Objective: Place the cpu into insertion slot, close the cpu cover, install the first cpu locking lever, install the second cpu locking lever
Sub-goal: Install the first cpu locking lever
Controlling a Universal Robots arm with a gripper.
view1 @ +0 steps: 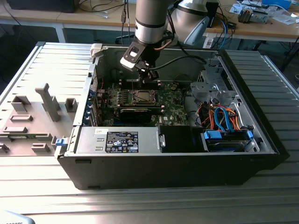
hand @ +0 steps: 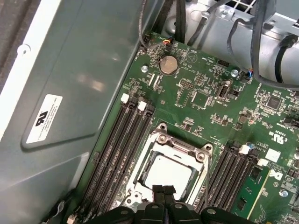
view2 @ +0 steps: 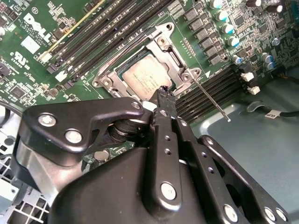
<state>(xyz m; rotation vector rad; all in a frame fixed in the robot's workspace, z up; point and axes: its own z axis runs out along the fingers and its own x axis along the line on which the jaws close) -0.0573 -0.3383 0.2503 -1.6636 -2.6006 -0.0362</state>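
The cpu lies flat in the insertion slot on the green motherboard, its pale silver top showing. The cpu cover lies down over it, framing it with its square window. A thin metal locking lever sticks out free from the socket's corner, over the memory slots. My gripper is shut with nothing in it, its tips just above the socket's edge beside the cpu. In the first wrist view the cpu, cover and gripper show the same. The exterior view has the gripper above the socket.
Long black memory slots flank the socket on both sides. The open computer case has a steel wall close by, a power supply in front and cables toward the exterior view's right. Grey fixtures stand on the table.
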